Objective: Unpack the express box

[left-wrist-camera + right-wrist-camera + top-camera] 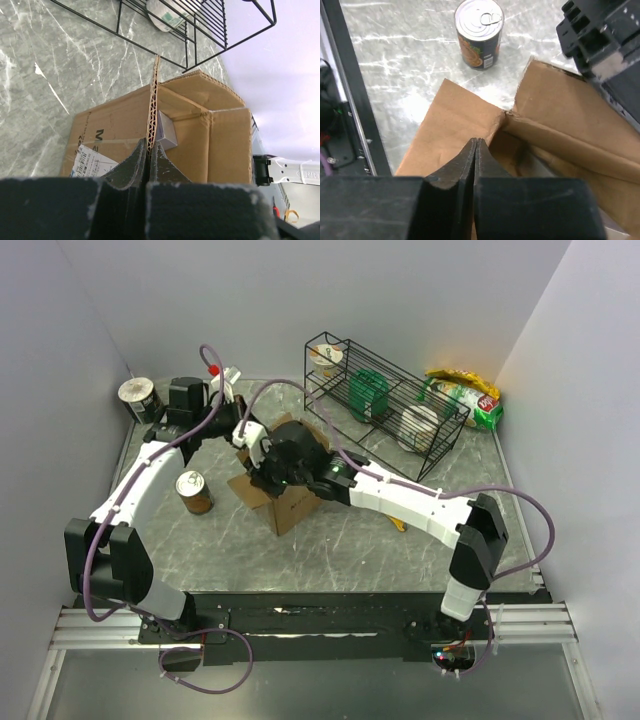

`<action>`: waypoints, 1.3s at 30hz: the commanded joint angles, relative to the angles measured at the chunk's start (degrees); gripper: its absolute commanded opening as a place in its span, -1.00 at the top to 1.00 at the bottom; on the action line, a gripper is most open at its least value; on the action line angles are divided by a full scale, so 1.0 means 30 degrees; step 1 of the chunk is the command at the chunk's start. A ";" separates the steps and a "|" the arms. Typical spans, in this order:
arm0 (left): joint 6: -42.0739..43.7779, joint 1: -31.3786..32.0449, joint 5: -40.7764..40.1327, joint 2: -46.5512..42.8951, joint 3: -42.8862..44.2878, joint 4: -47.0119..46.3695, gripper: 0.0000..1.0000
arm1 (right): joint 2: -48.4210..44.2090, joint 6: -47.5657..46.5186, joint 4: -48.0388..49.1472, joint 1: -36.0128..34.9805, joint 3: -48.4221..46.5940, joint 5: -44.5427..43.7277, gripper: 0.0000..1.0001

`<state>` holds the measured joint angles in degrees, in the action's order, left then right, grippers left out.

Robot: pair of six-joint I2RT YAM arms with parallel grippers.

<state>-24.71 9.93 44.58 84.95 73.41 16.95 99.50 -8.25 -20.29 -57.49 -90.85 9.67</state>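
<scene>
Two grippers are at work on your brown corrugated cardboard express box, which sits near the middle of the grey marbled table, between the small orange-labelled tin can with its ring-pull lid on the left and the black wire rack behind it to the right. Your left gripper is clamped on the edge of an upright top flap. The corrugated edge runs straight down between the black fingers, and I judge that hold is there to stand the flap back from the opening and steady the box. Your right gripper has its fingers pressed together just above the opposite flap, which is folded outward. No cardboard shows between them, so you cannot count on anything being pinched there. The top is already open, with a white shipping label on the box side that faces the left wrist camera and a pale grey object showing inside, too little of it to name. Neither gripper carries any contents, so the unpacking itself looks barely begun to me, and reaching into the opening would call for the right fingers apart, with the left hold stopping that flap from falling across
</scene>
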 commanded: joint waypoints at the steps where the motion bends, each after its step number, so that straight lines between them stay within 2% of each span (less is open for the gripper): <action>1: -0.0816 0.0087 0.0315 -0.0513 0.1338 -0.0609 0.98 | -0.0701 -0.1847 -0.1587 -0.0142 0.3231 -0.1318 1.00; 4: -0.0613 0.0116 0.0522 -0.0688 0.2189 -0.0146 0.98 | -0.1204 -0.2084 -0.1554 -0.0113 0.4267 -0.1905 1.00; 7: 0.0323 0.0145 0.0171 -0.0864 0.2601 0.0762 0.98 | -0.1903 -0.2024 -0.1791 0.0236 0.3887 -0.2574 0.47; 8: 0.0500 0.0146 0.0170 -0.0951 0.2659 0.0882 0.98 | -0.2227 -0.2170 -0.1703 0.0355 0.3828 -0.2869 0.12; 9: 0.0589 0.0146 0.0257 -0.1010 0.2718 0.0999 0.98 | -0.2520 -0.2375 -0.1673 0.0675 0.3683 -0.2988 0.05; 11: 0.0940 0.0117 0.0200 -0.1273 0.2835 0.1379 0.98 | -0.3662 -0.2844 -0.1499 0.1871 0.3885 -0.2873 -0.02; 17: 0.2345 0.0321 0.1252 -0.1889 0.3187 0.1732 0.98 | -0.6007 -0.2641 0.1281 0.4747 0.7250 -0.1584 0.00; 21: 0.4132 0.1431 0.2656 -0.2241 0.2926 0.2405 0.98 | -0.6595 -0.3135 0.4094 0.5365 1.0322 0.0347 0.03; 26: 0.4019 0.2254 0.3390 -0.2300 0.1637 0.1823 0.98 | -0.7151 -0.5244 0.4566 0.5424 1.1618 0.3040 -0.01; 28: 0.3030 0.2431 0.3568 -0.2155 0.0759 0.0803 0.98 | -0.7532 -0.5889 0.5180 0.5396 1.2642 0.3661 -0.09; 30: 0.1681 0.2460 0.4296 -0.2096 -0.0524 -0.0458 0.98 | -0.7940 -0.5893 0.6374 0.5396 1.3926 0.2991 -0.15; 33: -0.2095 0.2431 0.5292 -0.1686 -0.2486 -0.3852 0.98 | -0.9138 -0.5834 0.8631 0.5454 1.6732 0.2372 -0.29; 34: -0.4136 0.2431 0.5529 -0.1366 -0.2989 -0.4849 0.98 | -0.9434 -0.5863 1.0409 0.5454 1.7531 0.2749 -0.35; 35: -0.5142 0.2431 0.5822 -0.1160 -0.3371 -0.7005 0.98 | -0.9640 -0.5892 1.1065 0.5454 1.8235 0.3043 -0.37; 36: -0.6051 0.2460 0.6115 -0.0925 -0.3810 -0.7752 0.98 | -0.9671 -0.5834 1.1477 0.5454 1.9054 0.3191 -0.41; 37: -0.7279 0.2460 0.6233 -0.0401 -0.3902 -0.8252 0.98 | -0.9527 -0.5341 1.1452 0.5454 1.9062 0.3163 -0.61; 38: -0.7755 0.2489 0.6235 -0.0135 -0.3902 -0.8750 0.98 | -0.9351 -0.4785 1.1626 0.5454 1.8917 0.2844 -0.71; 39: -0.8253 0.2518 0.6206 0.0158 -0.4192 -0.9684 0.98 | -0.8682 -0.4170 1.1715 0.5425 1.8655 0.2609 -0.71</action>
<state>-33.47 17.78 57.69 83.09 61.41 5.45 70.87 -23.57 11.38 -41.56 -36.05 18.44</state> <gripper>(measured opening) 0.043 0.825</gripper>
